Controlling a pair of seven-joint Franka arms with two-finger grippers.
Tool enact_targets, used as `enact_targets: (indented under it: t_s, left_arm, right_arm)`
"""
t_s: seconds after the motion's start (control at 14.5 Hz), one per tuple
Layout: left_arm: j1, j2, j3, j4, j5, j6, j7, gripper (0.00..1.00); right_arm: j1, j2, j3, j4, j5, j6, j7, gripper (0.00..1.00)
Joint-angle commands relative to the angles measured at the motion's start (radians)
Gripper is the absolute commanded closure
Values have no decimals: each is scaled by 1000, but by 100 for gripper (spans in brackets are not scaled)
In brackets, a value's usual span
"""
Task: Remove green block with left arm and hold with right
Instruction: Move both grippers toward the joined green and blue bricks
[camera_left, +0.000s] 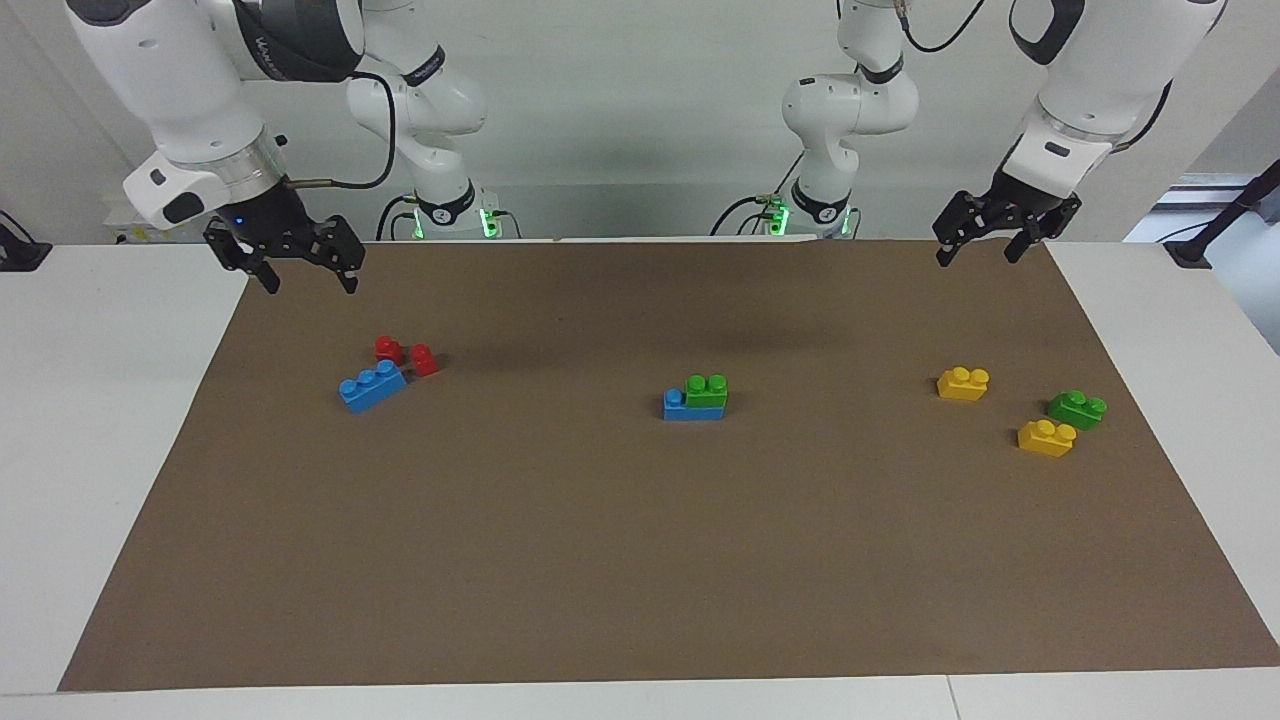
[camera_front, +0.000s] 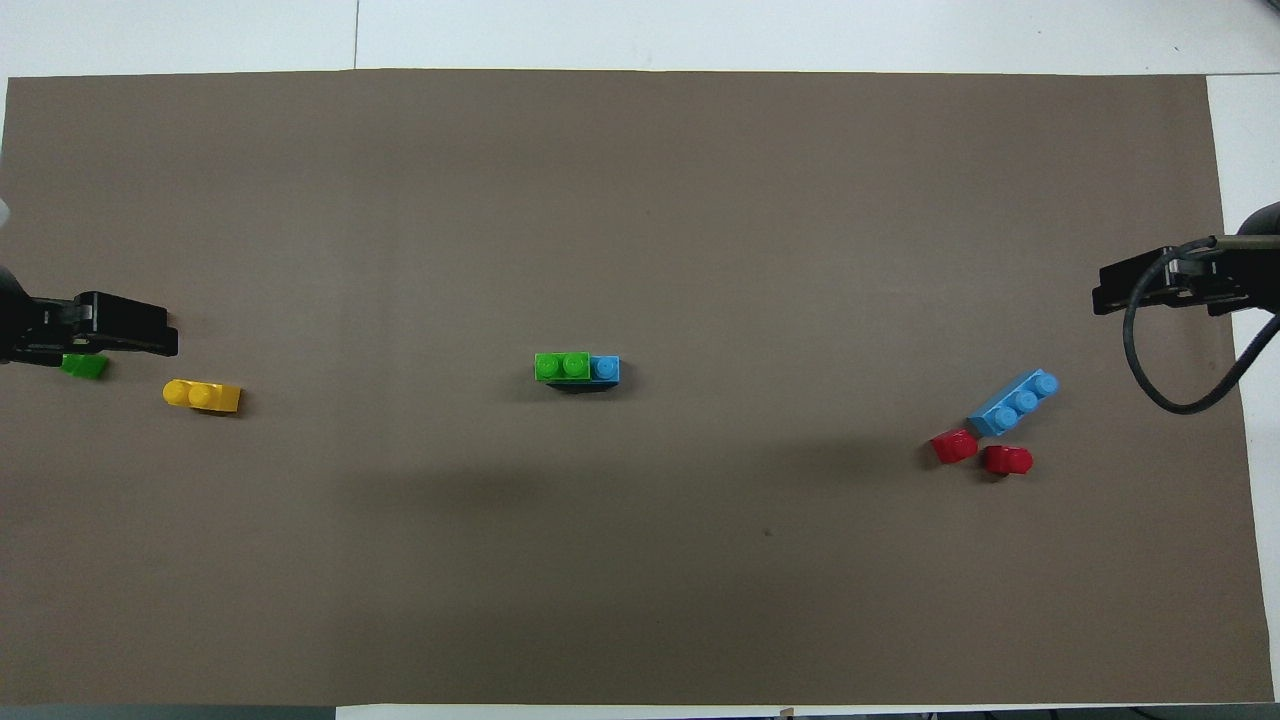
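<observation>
A green block (camera_left: 707, 389) sits stacked on one end of a blue brick (camera_left: 690, 408) at the middle of the brown mat; it also shows in the overhead view (camera_front: 561, 366). A second green block (camera_left: 1077, 408) lies loose toward the left arm's end, partly covered from above by the left gripper (camera_front: 84, 366). My left gripper (camera_left: 977, 260) is open and empty, raised over the mat's edge at its own end. My right gripper (camera_left: 310, 288) is open and empty, raised over the mat's edge at the right arm's end.
Two yellow bricks (camera_left: 963, 383) (camera_left: 1046, 437) lie beside the loose green block. A longer blue brick (camera_left: 372, 385) and two red bricks (camera_left: 389, 349) (camera_left: 424, 360) lie toward the right arm's end. The brown mat (camera_left: 640, 560) covers the table.
</observation>
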Motion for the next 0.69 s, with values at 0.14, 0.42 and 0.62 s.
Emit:
enact_targets:
  t_s: [0.14, 0.42, 0.62]
  left_arm:
    - [9, 11, -4, 21, -13, 2, 11, 0]
    - [9, 11, -4, 21, -13, 2, 10, 0]
    - [5, 11, -6, 20, -13, 2, -25, 0]
  right_arm:
    - [-15, -12, 9, -7, 1, 4, -9, 0]
    - [-18, -12, 8, -16, 12, 61, -21, 0]
    - [17, -14, 17, -55, 44, 101, 305, 0]
